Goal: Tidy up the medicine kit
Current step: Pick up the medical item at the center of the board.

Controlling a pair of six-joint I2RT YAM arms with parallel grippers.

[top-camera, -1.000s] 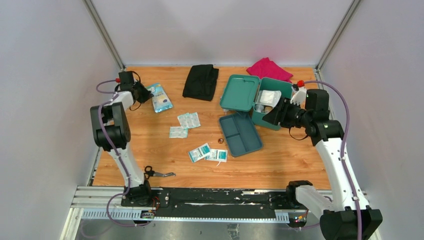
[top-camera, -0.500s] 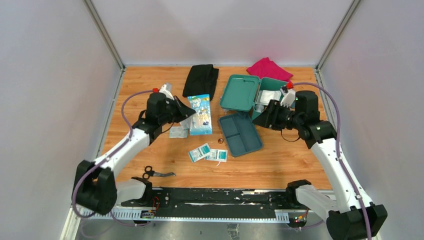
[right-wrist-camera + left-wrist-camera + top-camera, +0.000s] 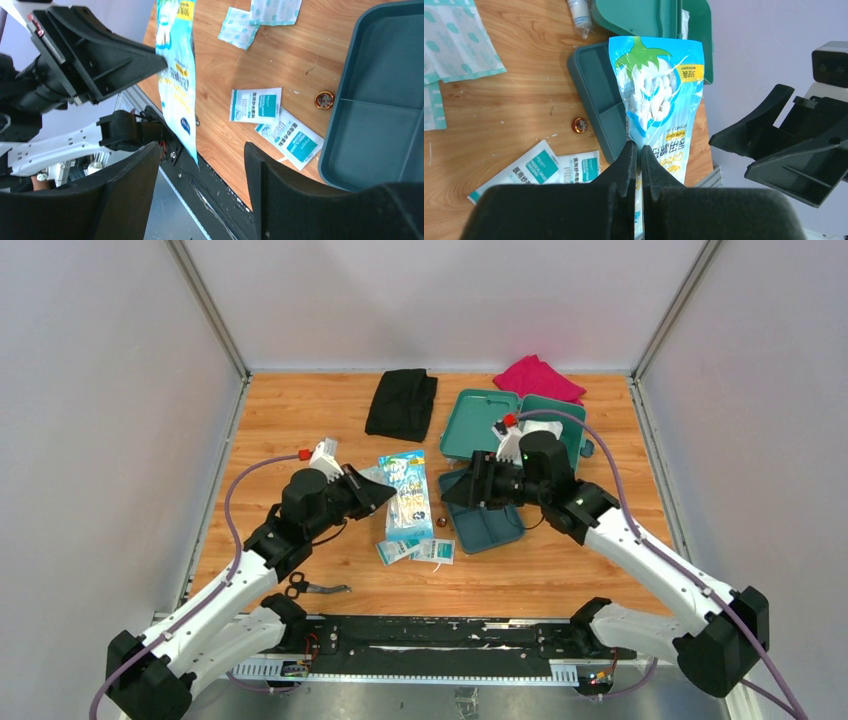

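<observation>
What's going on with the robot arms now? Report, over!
Left gripper shut on cotton-ball bag, held up. Right gripper open, facing it. Medicine kit lid open, tray out beside it. Nothing between bag and right gripper.

Bright, even light from overhead leaves only faint, soft shadows on the wooden counter (image 3: 300, 410). The glossy blue-and-white plastic pouch (image 3: 659, 95) carries a mild sheen. Up close, the black fingers (image 3: 621, 167) look slightly soft.
</observation>
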